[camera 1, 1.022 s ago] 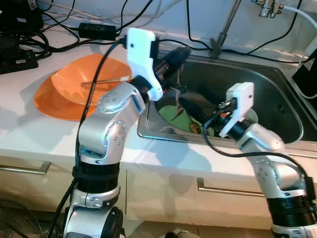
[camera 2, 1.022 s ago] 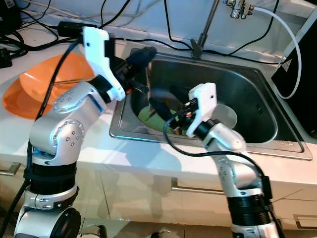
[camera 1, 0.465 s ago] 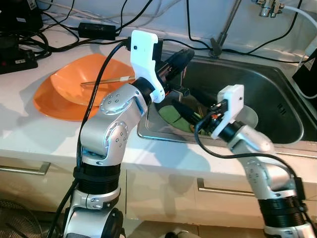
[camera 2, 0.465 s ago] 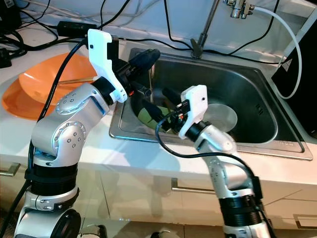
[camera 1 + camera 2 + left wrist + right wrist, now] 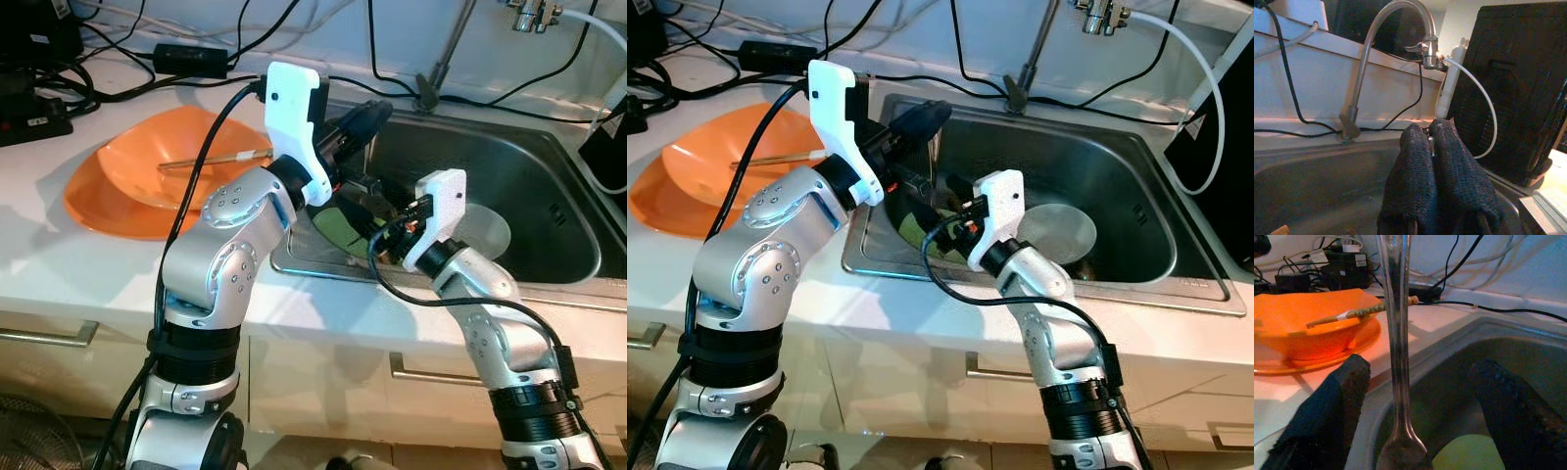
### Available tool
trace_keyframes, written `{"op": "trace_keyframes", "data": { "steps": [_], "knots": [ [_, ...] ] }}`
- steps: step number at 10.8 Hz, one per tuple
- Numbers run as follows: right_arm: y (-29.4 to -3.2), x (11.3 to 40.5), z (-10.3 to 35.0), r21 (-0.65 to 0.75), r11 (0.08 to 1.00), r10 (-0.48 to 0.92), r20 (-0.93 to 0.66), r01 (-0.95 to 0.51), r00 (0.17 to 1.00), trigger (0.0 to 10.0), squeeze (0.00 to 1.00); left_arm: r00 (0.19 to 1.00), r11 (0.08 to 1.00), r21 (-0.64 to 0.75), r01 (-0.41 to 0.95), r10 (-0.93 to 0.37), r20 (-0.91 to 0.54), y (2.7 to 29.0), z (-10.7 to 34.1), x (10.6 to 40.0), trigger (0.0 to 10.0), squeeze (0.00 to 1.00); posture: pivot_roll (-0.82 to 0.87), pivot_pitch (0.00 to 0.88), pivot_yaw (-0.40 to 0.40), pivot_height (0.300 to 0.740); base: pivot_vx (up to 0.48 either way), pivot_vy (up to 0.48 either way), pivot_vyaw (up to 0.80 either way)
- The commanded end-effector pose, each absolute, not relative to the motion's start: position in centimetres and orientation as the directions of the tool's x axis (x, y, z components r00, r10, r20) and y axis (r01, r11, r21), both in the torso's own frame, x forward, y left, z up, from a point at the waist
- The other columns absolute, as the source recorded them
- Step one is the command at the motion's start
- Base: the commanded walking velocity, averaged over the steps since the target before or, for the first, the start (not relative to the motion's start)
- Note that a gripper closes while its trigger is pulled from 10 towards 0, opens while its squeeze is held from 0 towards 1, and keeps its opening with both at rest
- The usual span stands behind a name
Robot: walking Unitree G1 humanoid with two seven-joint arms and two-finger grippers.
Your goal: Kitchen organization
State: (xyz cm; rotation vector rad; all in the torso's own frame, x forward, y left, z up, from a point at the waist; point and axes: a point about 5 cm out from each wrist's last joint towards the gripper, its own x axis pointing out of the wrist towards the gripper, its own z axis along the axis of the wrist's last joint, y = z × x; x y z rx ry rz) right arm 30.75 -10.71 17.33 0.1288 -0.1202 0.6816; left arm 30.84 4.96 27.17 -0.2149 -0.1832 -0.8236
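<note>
Shifted since a second ago: right claw [image 5: 942, 201], moved across the sink [image 5: 529, 166] toward the left claw [image 5: 364, 116]; left claw edged further over the sink's near corner.

Left claw: fingers pressed together, shut on the top of a metal utensil handle [image 5: 1396, 333], held upright over the sink's left end; small glint of metal between the fingertips [image 5: 1420, 147] in the left wrist view. Beyond it: curved tap [image 5: 1400, 29], white hose [image 5: 1484, 112], black appliance [image 5: 1518, 88].

Right claw: fingers spread wide, one on either side of the upright handle, not touching it, just below the left claw and above the sink.

Below the right claw: green plate [image 5: 338, 223] on the sink floor; utensil's broad lower end just above it; contact cannot be told. Grey round lid or dish [image 5: 1053, 233] lying flat, further along the sink past the right wrist.

Beside the left claw, on the white table [image 5: 59, 264]: orange bowl [image 5: 147, 166] on an orange plate [image 5: 108, 211], with a stick [image 5: 1361, 312] lying across the bowl's rim. Behind it: black cables and a power adapter [image 5: 191, 59].
</note>
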Motion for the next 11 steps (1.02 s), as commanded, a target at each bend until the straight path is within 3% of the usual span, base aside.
{"op": "trace_keyframes", "data": {
  "steps": [1,11],
  "knots": [
    [-10.97,30.94,17.40,0.068,0.781,0.606,0.157,-0.621,0.780,0.0,0.00,0.640,0.633,-0.114,0.766,-0.732,0.235,4.33,27.01,30.42,10.0,0.00,-0.03,0.085,-0.118,0.740,0.000,0.000,0.00],
    [-11.12,31.11,17.18,0.063,0.804,0.574,0.176,-0.591,0.800,0.0,0.00,0.636,0.631,-0.106,0.768,-0.733,0.242,4.32,27.03,30.20,10.0,0.00,-0.02,0.067,-0.118,0.740,0.000,0.000,0.00]
  ]
}}
